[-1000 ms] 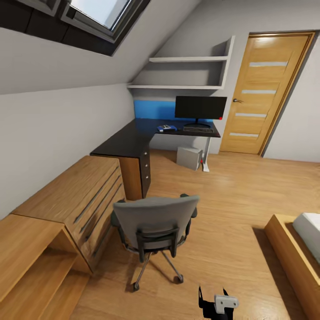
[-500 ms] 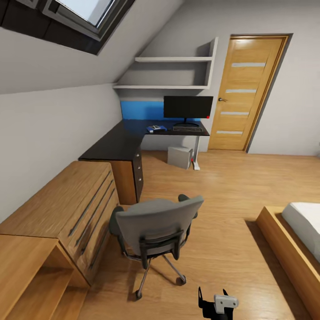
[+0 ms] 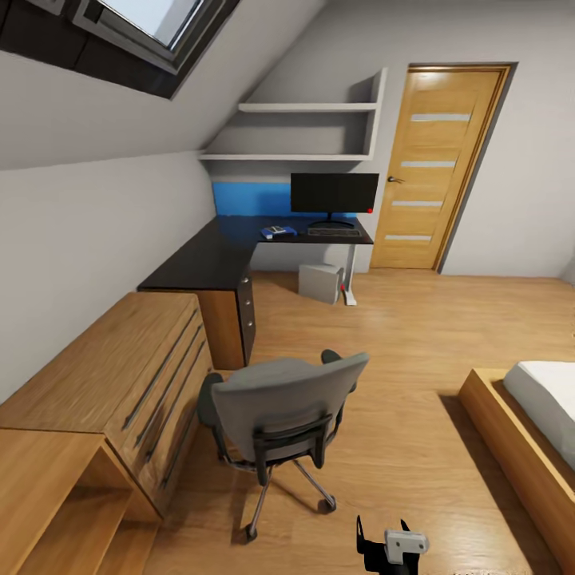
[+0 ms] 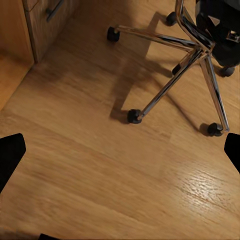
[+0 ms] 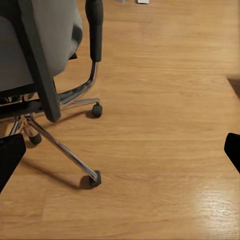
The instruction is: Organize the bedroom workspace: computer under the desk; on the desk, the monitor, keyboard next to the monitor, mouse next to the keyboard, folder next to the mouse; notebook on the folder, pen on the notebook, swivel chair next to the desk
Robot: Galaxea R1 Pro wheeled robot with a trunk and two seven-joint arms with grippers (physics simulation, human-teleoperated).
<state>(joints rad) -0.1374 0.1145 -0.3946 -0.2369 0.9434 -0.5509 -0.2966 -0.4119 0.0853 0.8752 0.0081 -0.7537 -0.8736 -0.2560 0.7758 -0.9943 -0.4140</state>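
swivel chair [image 3: 279, 415] stands on open wood floor [image 3: 415, 335], well apart from the desk [image 3: 224, 255], its grey back facing the head cam and seat toward the far wall. chair's left side is near the light wooden cabinet [image 3: 136, 359]; to its right the floor is free up to the bed frame [image 3: 511, 431]. wide clear strip of floor runs between chair and desk, and on to the door [image 3: 435, 168]. desk is l-shaped, long arm along the left wall w/ drawer unit at its near end, short arm along the far wall under the shelves [image 3: 303, 132]. monitor [image 3: 334, 194] upright on the short arm, screen facing the room, long axis parallel to the blue back panel. keyboard [image 3: 329, 232] lies in front of it, same axis. folder [image 3: 279, 232] just left of keyboard w/ small pale items on top, too small to id. computer [image 3: 320, 282] under desk beside the white leg. left gripper [image 4: 120, 150] and right gripper [image 5: 120, 150]: finger tips at frame edges, wide apart, grasping nothing, both over bare floor by the chair's chrome base.
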